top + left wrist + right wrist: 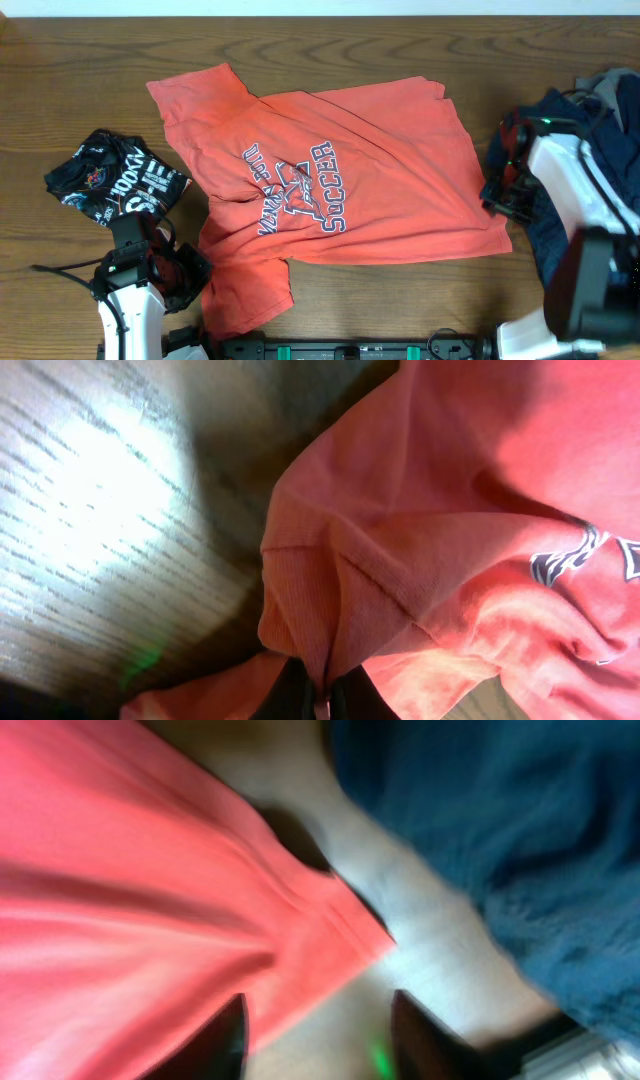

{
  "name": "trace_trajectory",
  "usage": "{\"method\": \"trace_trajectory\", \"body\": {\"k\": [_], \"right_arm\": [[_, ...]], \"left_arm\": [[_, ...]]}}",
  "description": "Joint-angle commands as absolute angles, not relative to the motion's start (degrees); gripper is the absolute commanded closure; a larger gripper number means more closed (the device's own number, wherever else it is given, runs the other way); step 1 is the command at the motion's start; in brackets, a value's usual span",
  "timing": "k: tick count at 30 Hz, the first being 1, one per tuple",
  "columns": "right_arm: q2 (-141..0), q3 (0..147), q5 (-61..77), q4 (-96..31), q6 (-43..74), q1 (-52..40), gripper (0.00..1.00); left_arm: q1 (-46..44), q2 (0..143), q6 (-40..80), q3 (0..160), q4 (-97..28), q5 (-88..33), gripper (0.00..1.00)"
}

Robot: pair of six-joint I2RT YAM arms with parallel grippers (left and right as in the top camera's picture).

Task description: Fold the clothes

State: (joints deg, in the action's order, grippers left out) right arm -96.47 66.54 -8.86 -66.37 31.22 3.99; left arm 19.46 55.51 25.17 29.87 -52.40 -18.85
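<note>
The coral-red T-shirt (340,180) with navy "SOCCER" lettering lies spread across the middle of the table. My left gripper (185,275) is at its lower left sleeve and is shut on a pinch of the red fabric (330,610). My right gripper (497,195) is open beside the shirt's lower right hem corner (340,935), its fingers (320,1035) astride the cloth edge and bare table. The black white-lettered garment (115,178) lies crumpled at the left. The navy garment (600,150) is heaped at the right and also shows in the right wrist view (500,830).
The wooden table (400,50) runs to the back edge. A black and green rail (350,350) sits along the front edge. The right arm's white body (575,200) lies over the navy heap.
</note>
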Motion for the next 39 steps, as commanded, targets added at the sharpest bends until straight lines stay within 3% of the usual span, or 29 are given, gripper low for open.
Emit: {"method": "trace_trajectory", "body": {"k": [1, 6, 9, 11, 14, 18, 26, 35, 39], "right_arm": [[-91.1, 66.6, -4.1, -58.2, 22.5, 4.0, 0.27], [-90.7, 66.8, 13.3, -39.2, 5.4, 2.2, 0.44], [-93.3, 68.4, 14.0, -35.2, 4.5, 0.5, 0.44], [-96.6, 71.0, 13.6, -32.9, 3.3, -0.9, 0.41], [-102.3, 75.4, 13.3, -27.9, 2.5, -2.4, 0.25], [-110.5, 79.2, 13.2, -18.7, 2.5, -3.4, 0.17], [-121.8, 79.6, 8.8, -0.1, 5.3, -3.4, 0.12], [-128.4, 79.6, 9.3, 6.1, 6.2, -3.7, 0.09], [-131.1, 79.6, 9.9, 7.4, 6.1, -4.5, 0.15]], "left_arm": [[19.9, 55.7, 24.0, 30.8, -51.5, -17.9, 0.94], [19.9, 55.7, 24.0, 30.8, -50.5, -17.9, 0.94], [19.9, 55.7, 24.0, 30.8, -50.5, -17.9, 0.94], [19.9, 55.7, 24.0, 30.8, -50.5, -17.9, 0.94], [19.9, 55.7, 24.0, 30.8, -50.4, -17.9, 0.94], [19.9, 55.7, 24.0, 30.8, -50.3, -17.9, 0.94], [19.9, 55.7, 24.0, 30.8, -50.3, -17.9, 0.94], [19.9, 55.7, 24.0, 30.8, -50.3, -17.9, 0.94], [19.9, 55.7, 24.0, 30.8, -50.3, -17.9, 0.94]]}}
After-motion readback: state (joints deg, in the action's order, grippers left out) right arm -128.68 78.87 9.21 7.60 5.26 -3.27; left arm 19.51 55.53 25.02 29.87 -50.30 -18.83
